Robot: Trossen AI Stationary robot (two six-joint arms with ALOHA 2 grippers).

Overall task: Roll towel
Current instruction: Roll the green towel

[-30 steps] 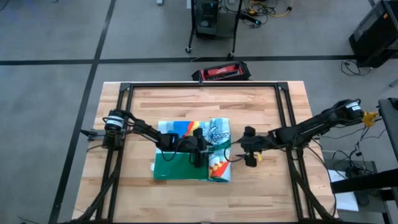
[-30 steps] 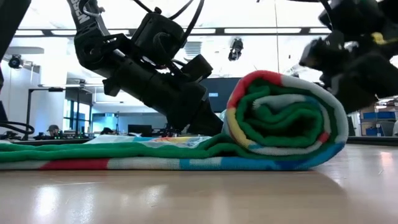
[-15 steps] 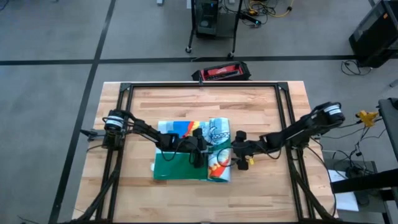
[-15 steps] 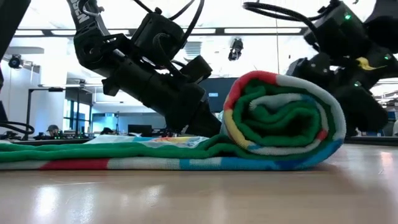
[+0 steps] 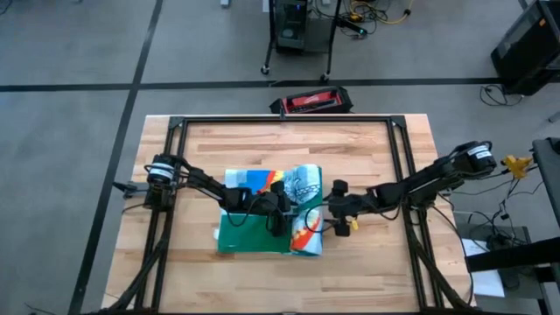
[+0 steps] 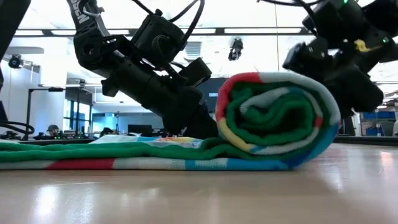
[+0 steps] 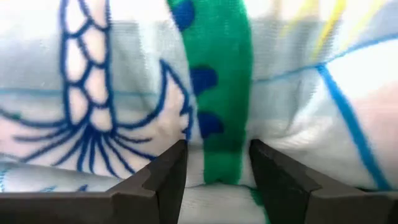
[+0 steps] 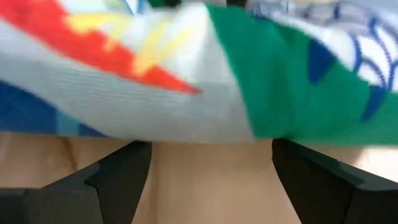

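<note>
So the towel (image 5: 271, 214) is half-rolled mid-table (image 5: 367, 149), my left gripper (image 7: 214, 168) pressed to the roll's inner side with fingers apart, my right gripper (image 8: 211, 177) wide open just outside.

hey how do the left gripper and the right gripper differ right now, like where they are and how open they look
The left gripper sits on the towel, on the flat part beside the roll; the right gripper is over bare table at the roll's outer side. The left gripper's fingers stand narrowly apart with cloth between them; the right gripper's stand wide apart. Both face the roll from opposite sides.
</note>
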